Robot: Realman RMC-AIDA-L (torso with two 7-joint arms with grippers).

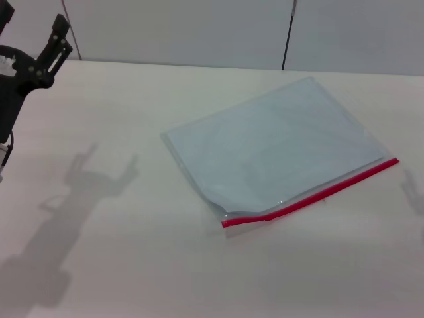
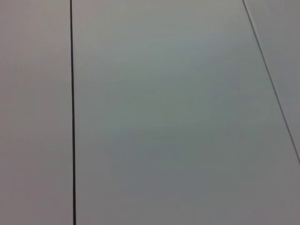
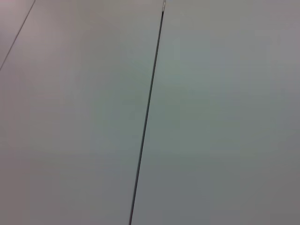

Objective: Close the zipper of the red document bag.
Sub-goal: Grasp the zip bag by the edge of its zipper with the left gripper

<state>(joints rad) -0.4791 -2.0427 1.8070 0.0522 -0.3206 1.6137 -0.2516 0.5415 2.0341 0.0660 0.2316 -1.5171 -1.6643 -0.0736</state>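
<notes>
Progress looks nil: the bag [image 1: 278, 142] lies flat, right of centre on the pale bench [image 1: 132, 265], its zipper [image 1: 311, 195] along the near edge, gaping at the left end. Left tool [image 1: 50, 50] hangs high at far left, fingers spread wide, well apart from it. Right tool is out of view. Grey wall panels [image 2: 164, 117] stand behind the bench.

— What colour is the document bag [image 1: 278, 142], centre-right of the frame?
— Translucent pale blue, plain, with the zipper [image 1: 318, 193] a bright red strip along its lower edge.
— And the table [image 1: 132, 265]?
— Pale cream, faint wood grain, grey shadows lower left.
— The left gripper [image 1: 56, 36], upper left?
— Black. The wall panels [image 2: 187, 117] are light grey with thin dark seams.
</notes>
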